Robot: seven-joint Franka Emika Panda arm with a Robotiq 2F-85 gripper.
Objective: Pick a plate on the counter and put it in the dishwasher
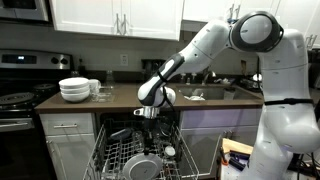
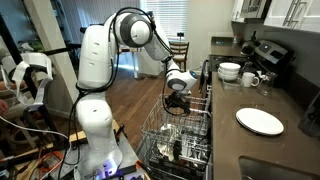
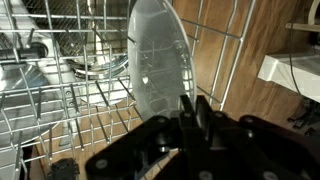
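Gripper fingers are opening but still almost closed, apparently pinching the plate by its rim; it is standing on edge at eleven o'clock, among the dishwasher prongs. Stiff, glossy, likely slippery and breakable, it is wanting a rim hold.

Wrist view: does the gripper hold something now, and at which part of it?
The gripper seems to hold the plate by its rim, with the plate standing on edge over the dishwasher rack.

2 plates show, with 1 stack of bowls, 1 dishwasher and 1 stove.
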